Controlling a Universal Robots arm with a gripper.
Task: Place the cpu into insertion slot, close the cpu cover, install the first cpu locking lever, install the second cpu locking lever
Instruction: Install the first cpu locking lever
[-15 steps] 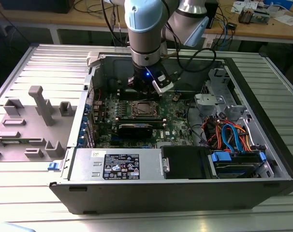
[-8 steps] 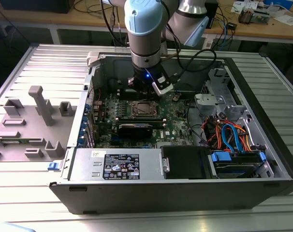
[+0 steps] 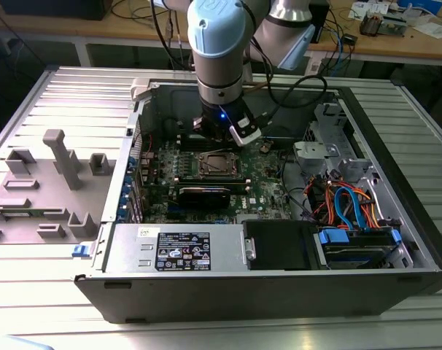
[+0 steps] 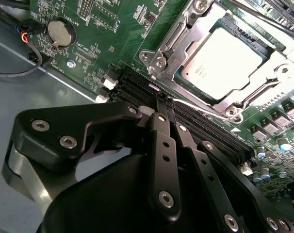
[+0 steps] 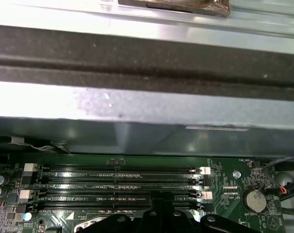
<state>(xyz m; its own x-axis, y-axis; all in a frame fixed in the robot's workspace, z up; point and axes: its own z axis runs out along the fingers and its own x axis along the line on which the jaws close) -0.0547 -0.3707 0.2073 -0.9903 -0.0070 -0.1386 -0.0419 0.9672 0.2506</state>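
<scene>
**Ribbed metal bench, open computer case: closed jaws poised by the socket**

Your gripper [image 4: 164, 102] has its two fingers pinched together with nothing between them. The tip hangs over the memory slots [image 5: 118, 187], just beside the socket's near edge. Whether it touches anything you cannot tell.

The chip [image 4: 223, 60] already lies flat in the socket [image 3: 217, 165], near the middle of the board [image 4: 113, 29]. The cover plate [image 4: 175, 48] is down around it, so the chip's grey top shows through the window. That puts you at the lever steps, by my reading. One lever rod [image 4: 263, 90] runs along the plate's edge. Whether it is hooked under its catch cannot be made out.

A thin, springy rod calls for a firm closed tip and a push that stays low and sideways, off the chip.

Room is tight. The case wall [image 5: 137, 116] stands close behind the memory slots, so you have little travel that way. A coin battery [image 4: 61, 33] sits toward the board's corner. In the exterior view a black card [image 3: 203, 194] lies along the socket's other side, and cables [image 3: 352, 204] crowd the case's right end. Straight up is your open way out. The bench [image 3: 82, 87] outside the case carries grey holders [image 3: 60, 157], well apart from the work.
</scene>
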